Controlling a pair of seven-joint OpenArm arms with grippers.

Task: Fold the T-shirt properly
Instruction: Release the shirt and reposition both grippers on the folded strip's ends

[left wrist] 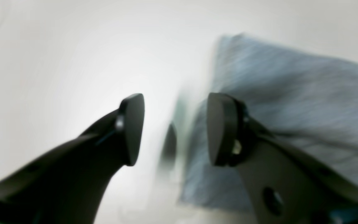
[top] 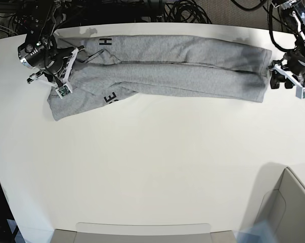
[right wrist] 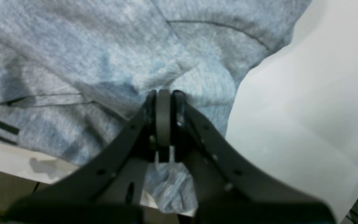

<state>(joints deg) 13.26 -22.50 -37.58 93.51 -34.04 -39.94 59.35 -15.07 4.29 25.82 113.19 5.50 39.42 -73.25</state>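
Grey fabric of the T-shirt [left wrist: 291,102] lies blurred beyond the left gripper [left wrist: 174,129], whose jaws stand spread with nothing between them. Right wrist view: the right gripper [right wrist: 164,96] is pressed together, with nothing in it, above the shirt. Base view: the shirt stretches as a long band across the white table [top: 152,167] at its far edge, between both arms.

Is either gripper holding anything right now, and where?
The right gripper is shut and empty above the T-shirt near its end; the left gripper holds nothing.
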